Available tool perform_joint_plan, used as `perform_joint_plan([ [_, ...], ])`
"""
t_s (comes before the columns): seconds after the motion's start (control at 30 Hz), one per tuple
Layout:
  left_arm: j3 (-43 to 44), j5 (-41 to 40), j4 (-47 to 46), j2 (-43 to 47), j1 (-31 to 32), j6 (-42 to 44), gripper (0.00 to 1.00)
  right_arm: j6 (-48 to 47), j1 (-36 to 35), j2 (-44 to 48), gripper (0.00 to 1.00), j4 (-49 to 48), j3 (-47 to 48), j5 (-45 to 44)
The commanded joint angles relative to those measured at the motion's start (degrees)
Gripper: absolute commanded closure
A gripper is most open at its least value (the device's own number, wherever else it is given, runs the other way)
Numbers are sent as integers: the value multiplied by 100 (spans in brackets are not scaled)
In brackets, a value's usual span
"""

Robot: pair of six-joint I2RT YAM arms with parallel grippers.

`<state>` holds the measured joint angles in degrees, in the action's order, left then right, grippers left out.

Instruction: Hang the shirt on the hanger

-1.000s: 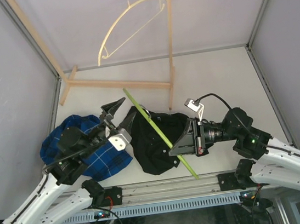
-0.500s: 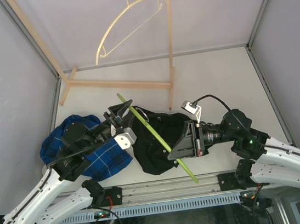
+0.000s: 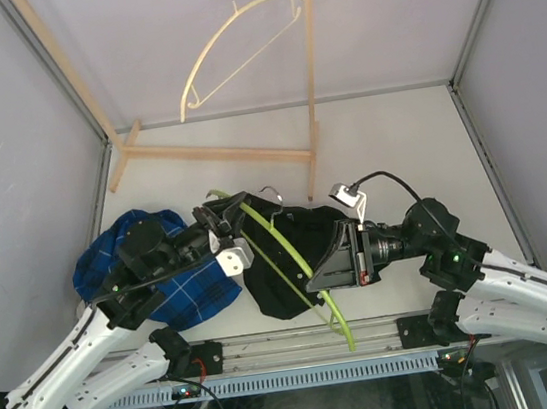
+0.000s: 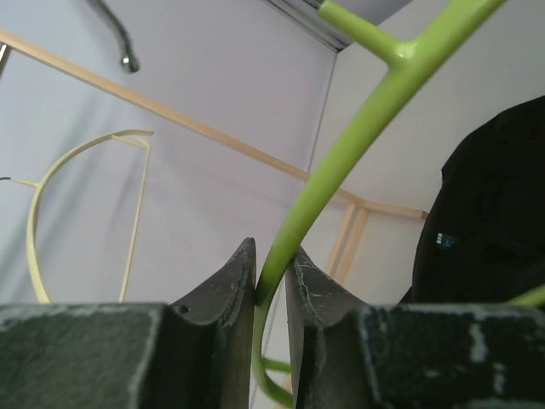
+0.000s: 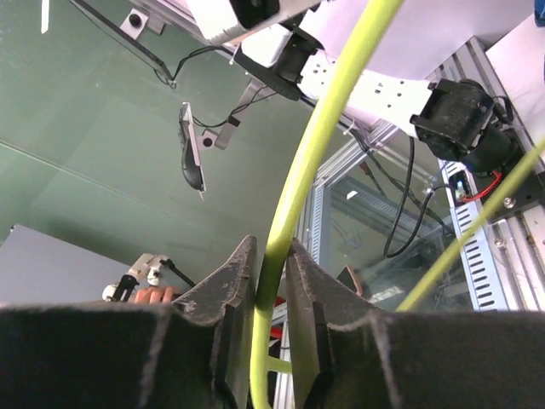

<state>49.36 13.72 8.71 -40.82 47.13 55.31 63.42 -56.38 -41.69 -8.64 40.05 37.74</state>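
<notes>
Your left gripper [image 4: 271, 274] and your right gripper [image 5: 271, 256] both pinch the green hanger [image 3: 277, 242]. You hold it just over the black shirt [image 3: 301, 223]. The shirt lies bunched up on the counter [image 3: 396, 138], by the middle of its near edge.

Lime-green hanger [image 4: 349, 145], black shirt [image 3: 270, 296], blue plaid shirt [image 3: 180, 297], cream hanger [image 3: 222, 40], pale wooden rack [image 3: 217, 154], white arms [image 3: 72, 357]

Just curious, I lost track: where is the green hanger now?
In the top view, the green hanger is over the black shirt, centre-front, clamped by the left gripper and the right gripper.
</notes>
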Motion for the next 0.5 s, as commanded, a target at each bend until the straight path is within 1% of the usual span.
perform_joint_plan([
  [0.0, 438, 195, 90, 75, 28, -6, 99, -167, 289, 131, 77, -169, 119, 109],
  [0.07, 432, 212, 136, 105, 24, 12, 100, -351, 515, 204, 67, 212, 256, 115],
  [0.1, 419, 214, 142, 135, 24, 11, 100, -586, 608, 237, 61, 471, 363, 88],
  [0.2, 384, 166, 174, 194, 24, 13, 100, -1297, 866, 307, 48, 1562, 842, -138],
  [0.27, 339, 121, 174, 235, 24, 17, 100, -1794, 996, 314, 40, 2278, 1178, -453],
  [0.33, 297, 55, 175, 262, 24, 20, 100, -2236, 1084, 303, 36, 2790, 1485, -746],
  [0.4, 253, -16, 183, 268, 24, 11, 100, -2633, 1098, 291, 35, 3229, 1793, -1174],
  [0.47, 210, -69, 184, 290, 24, 9, 100, -2948, 1058, 308, 35, 3424, 1951, -1643],
])
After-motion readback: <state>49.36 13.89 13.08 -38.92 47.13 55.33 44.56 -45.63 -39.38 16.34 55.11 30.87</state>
